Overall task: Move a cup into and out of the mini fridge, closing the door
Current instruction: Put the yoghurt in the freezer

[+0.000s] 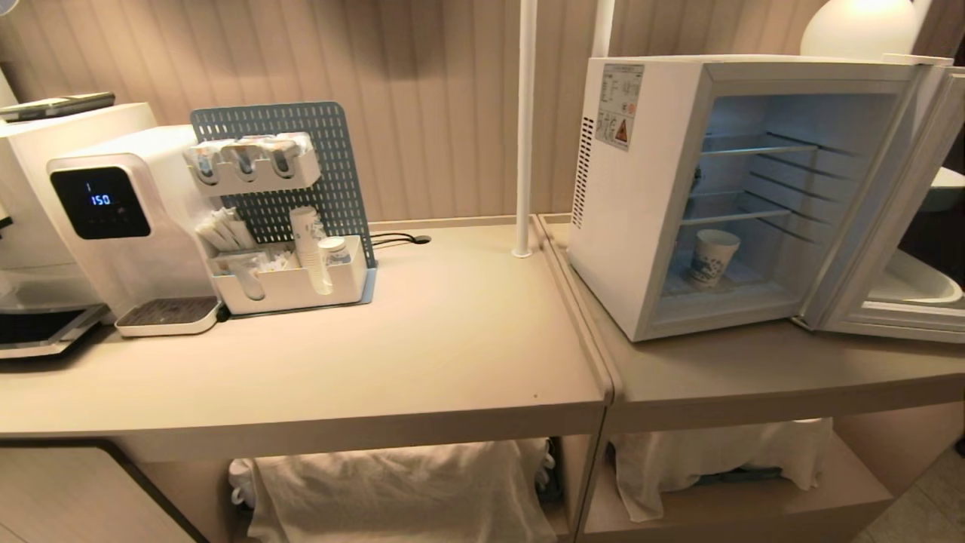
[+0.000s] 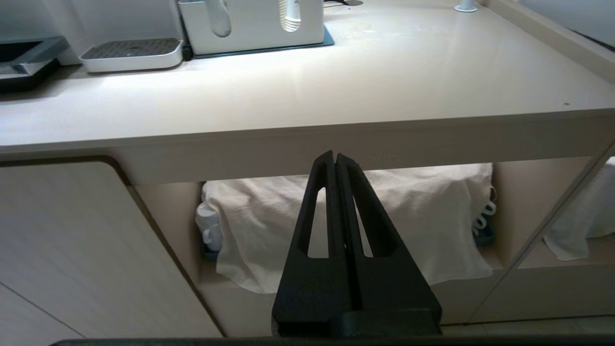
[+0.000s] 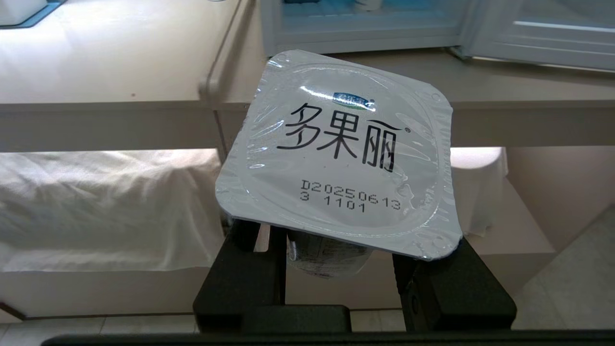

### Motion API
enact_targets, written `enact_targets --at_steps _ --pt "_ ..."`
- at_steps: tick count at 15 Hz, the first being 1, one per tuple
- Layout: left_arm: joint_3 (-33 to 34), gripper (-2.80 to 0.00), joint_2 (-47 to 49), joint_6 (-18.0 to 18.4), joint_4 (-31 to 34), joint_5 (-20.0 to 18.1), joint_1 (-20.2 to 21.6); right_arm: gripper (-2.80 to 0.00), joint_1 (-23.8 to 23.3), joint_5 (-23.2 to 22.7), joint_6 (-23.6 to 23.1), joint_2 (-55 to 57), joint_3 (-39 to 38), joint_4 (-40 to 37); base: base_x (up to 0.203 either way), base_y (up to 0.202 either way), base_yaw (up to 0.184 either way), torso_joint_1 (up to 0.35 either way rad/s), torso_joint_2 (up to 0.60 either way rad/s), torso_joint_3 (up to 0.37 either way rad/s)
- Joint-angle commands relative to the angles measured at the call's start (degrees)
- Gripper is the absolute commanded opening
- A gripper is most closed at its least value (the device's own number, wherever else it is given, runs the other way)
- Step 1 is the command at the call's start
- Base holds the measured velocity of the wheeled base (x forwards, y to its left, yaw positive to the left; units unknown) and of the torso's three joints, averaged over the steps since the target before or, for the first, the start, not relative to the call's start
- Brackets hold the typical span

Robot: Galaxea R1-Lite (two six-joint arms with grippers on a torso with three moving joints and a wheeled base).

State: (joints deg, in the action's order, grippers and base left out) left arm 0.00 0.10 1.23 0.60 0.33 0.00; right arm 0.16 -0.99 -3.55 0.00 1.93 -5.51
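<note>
Holding a sealed yogurt tub in the right claw, fridge open.

Paper cup stands on the fridge floor, roughly 3 o'clock below the wire shelves; door swung wide toward 3 o'clock. Right claw is clamped on the tub, low before the table. Left claw pressed together, empty, parked. Judged: cup's in; taking it out and closing the door remain.
</note>
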Motion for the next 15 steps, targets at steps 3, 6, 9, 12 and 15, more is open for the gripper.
enact_targets --at_steps 3,6,9,12,15 --pt "0.0 -2.8 0.0 0.0 0.0 0.0 0.0 -2.8 0.0 0.0 -0.1 0.1 0.0 0.0 0.0 -0.194 -0.002 0.001 0.0 0.001" --pt "0.0 -2.8 0.0 -0.1 0.0 0.0 0.0 -2.8 0.0 0.0 -0.1 0.0 0.0 0.0 0.0 -0.197 0.0 0.004 0.0 0.0" --pt "0.1 -2.8 0.0 -0.2 -0.1 0.1 0.1 -2.8 0.0 0.0 -0.1 0.1 -0.1 0.1 0.0 -0.196 0.0 0.005 0.0 0.002" --pt "0.1 -2.8 0.0 -0.2 -0.1 0.1 0.0 -2.8 0.0 0.0 -0.1 0.1 -0.1 0.1 0.0 -0.167 -0.002 0.003 0.0 0.003" --pt "0.1 -2.8 0.0 -0.2 -0.1 0.1 0.0 -2.8 0.0 0.0 0.0 0.1 0.0 0.0 0.0 -0.025 0.001 0.001 0.0 0.002"
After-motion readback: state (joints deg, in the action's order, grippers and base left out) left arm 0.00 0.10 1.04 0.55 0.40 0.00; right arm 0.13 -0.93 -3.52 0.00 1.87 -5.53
